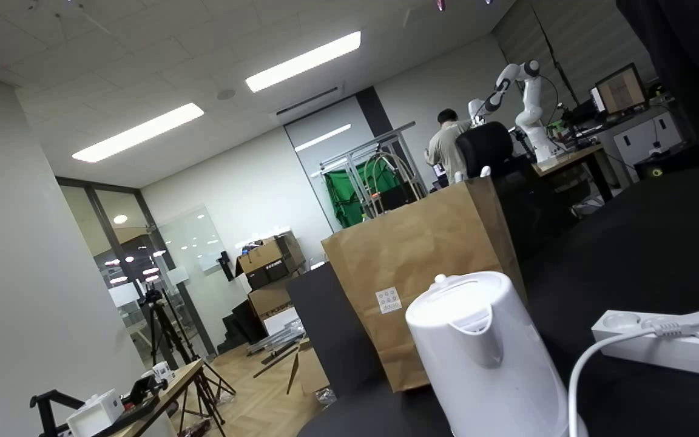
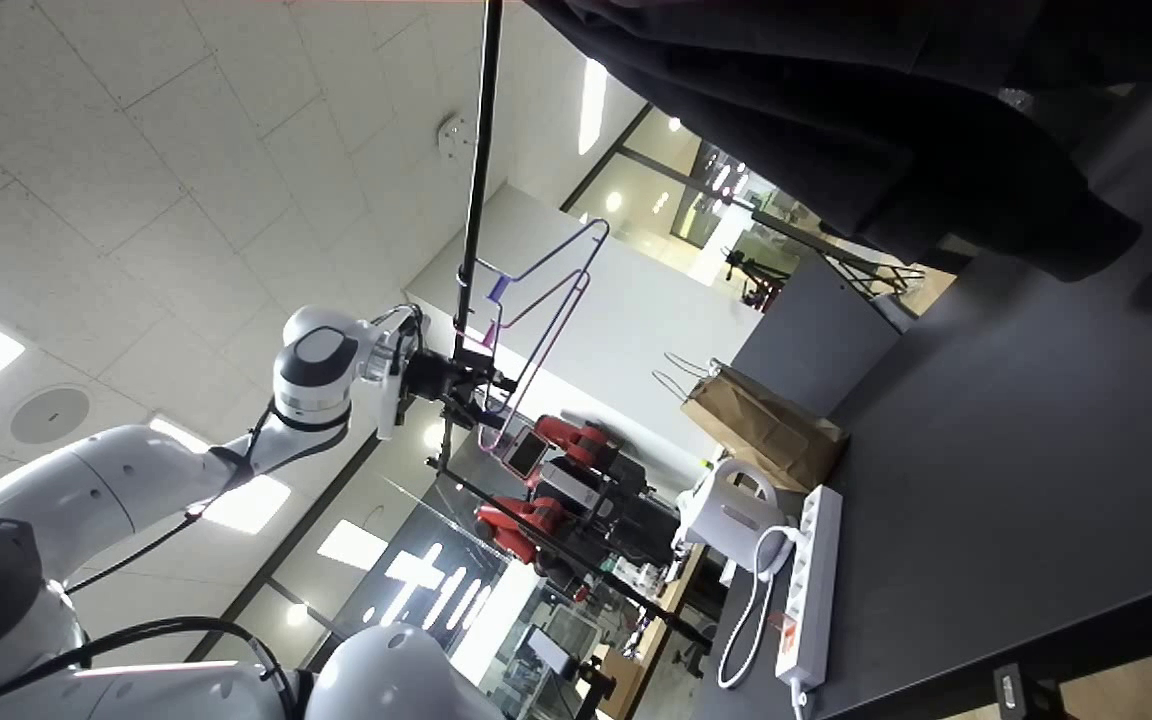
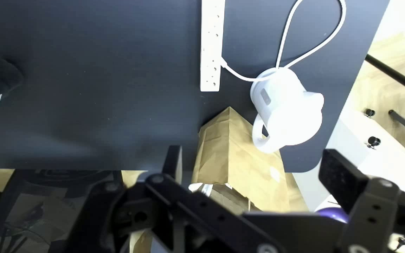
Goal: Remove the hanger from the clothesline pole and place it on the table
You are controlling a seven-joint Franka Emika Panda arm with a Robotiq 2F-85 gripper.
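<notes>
The purple hanger (image 2: 539, 262) hangs by its hook from the black pole (image 2: 477, 160) in an exterior view. A pinker hanger-like outline (image 2: 489, 336) overlaps it, so their edges are hard to tell apart. My gripper (image 2: 501, 400) is beside the lower part of these outlines, high above the table. In the wrist view the gripper (image 3: 257, 167) is open, fingers wide apart, with nothing held between them. A glossy purple shape (image 3: 332, 213) shows by the right finger; I cannot tell whether it is the hanger. The black table (image 2: 996, 420) also shows in the wrist view (image 3: 93, 95).
A white kettle (image 3: 287, 109), a brown paper bag (image 3: 237, 151) and a white power strip (image 3: 211, 45) with a looped cable stand near the table's corner. Dark cloth (image 2: 866, 140) hangs over the table. A red robot (image 2: 576, 440) is in the background.
</notes>
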